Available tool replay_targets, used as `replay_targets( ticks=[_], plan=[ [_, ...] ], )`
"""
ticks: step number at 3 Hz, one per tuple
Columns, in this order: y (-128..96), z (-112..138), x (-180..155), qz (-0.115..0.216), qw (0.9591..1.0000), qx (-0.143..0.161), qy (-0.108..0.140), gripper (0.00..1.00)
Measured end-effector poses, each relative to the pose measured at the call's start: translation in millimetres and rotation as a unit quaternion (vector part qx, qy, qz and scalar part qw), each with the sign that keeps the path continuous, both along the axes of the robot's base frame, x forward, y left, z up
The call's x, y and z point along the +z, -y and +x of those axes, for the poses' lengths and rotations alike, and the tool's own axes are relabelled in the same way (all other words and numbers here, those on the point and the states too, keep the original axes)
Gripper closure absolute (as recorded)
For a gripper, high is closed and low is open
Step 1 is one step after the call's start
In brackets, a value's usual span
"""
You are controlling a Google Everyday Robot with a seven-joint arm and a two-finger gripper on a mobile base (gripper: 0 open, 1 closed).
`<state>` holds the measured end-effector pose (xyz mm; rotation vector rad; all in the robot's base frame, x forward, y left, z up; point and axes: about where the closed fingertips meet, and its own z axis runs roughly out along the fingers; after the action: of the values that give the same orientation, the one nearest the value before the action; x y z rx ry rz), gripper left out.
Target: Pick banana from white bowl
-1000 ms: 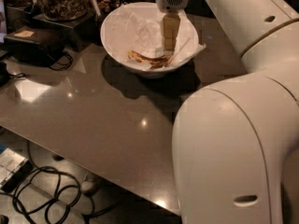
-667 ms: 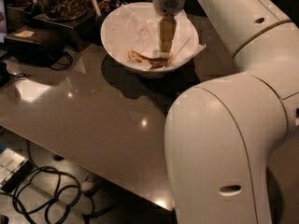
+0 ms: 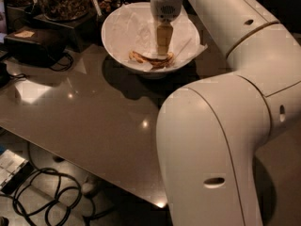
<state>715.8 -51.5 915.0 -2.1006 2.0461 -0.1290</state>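
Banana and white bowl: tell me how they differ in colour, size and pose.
Colour: the banana is yellow-brown with dark blotches; the white bowl is plain white.
Size: the banana is small; the bowl is large and deep.
Pose: the banana lies flat inside; the bowl stands upright on the table.
Shared: the gripper hangs over both, down inside the bowl just above the banana.

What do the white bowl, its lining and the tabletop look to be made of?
The white bowl looks like glazed ceramic or hard plastic: smooth, evenly sloping sides. Its lining is thin white paper, creased, with one corner poking over the rim. The tabletop looks like polished grey stone or laminate: it mirrors light spots. The pincer reaches down into the bowl, at the banana.
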Motion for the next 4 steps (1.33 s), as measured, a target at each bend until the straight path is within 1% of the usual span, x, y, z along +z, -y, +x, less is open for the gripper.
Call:
replay_targets(
  ticks=[1,3,4],
  plan=[
    [-3.6,-1.1,-11.9,-0.005,0.9999,0.002,-0.014,0.38],
    [-7.6,1.1,-27.9,-0.010,0.9995,0.005,-0.031,0.37],
    [-9.1,4.3,-39.9,-0.010,0.9991,0.007,-0.041,0.40]
  ],
)
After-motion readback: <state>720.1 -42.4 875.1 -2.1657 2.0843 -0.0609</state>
